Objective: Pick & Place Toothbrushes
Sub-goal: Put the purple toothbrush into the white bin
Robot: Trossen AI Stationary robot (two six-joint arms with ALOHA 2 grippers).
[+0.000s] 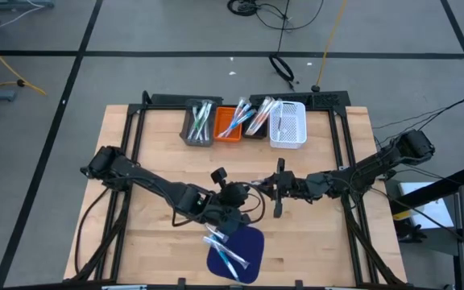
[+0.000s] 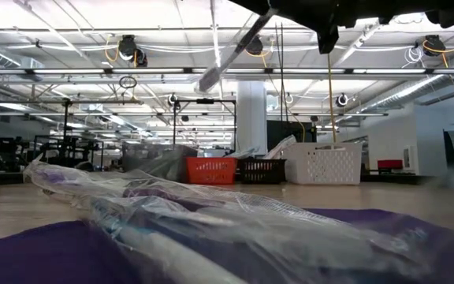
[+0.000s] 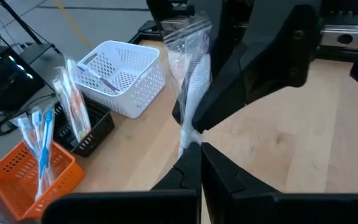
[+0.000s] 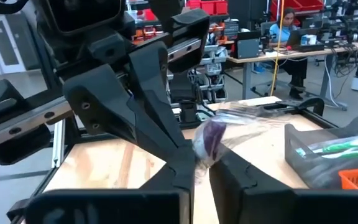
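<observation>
Both of my claws are meeting over the middle of the wooden worktop (image 1: 159, 145), just beyond the dark blue mat (image 1: 238, 250).

My left claw (image 3: 192, 149) is clenched, its fingertips pressed together on the lower end of a toothbrush in a clear plastic wrapper (image 3: 191, 81). The wrapped brush is standing up from that grip, slightly tilted.

My right claw (image 4: 204, 163) is also closed down, pinching the same wrapped toothbrush from the opposite side. In the right wrist view the crinkled plastic is bunching between my fingertips, with a purplish patch inside the wrapper. So both claws are gripping one packet at once, held clear above the worktop. In the low view it is hanging as a pale slanted stick near the ceiling line.

More wrapped toothbrushes (image 1: 225, 251) are lying on the mat, overlapping, nearest the camera in the low view.

Along the far edge four bins are sitting in a row: grey bin (image 1: 187, 129), orange bin (image 1: 230, 135), black bin (image 1: 255, 131) and white bin (image 1: 298, 134). Toothbrushes are leaning in all four, the white one holding only one or two.

I am finding no legible brand, label or print on the wrappers or bins; any lettering is too small to make out.
</observation>
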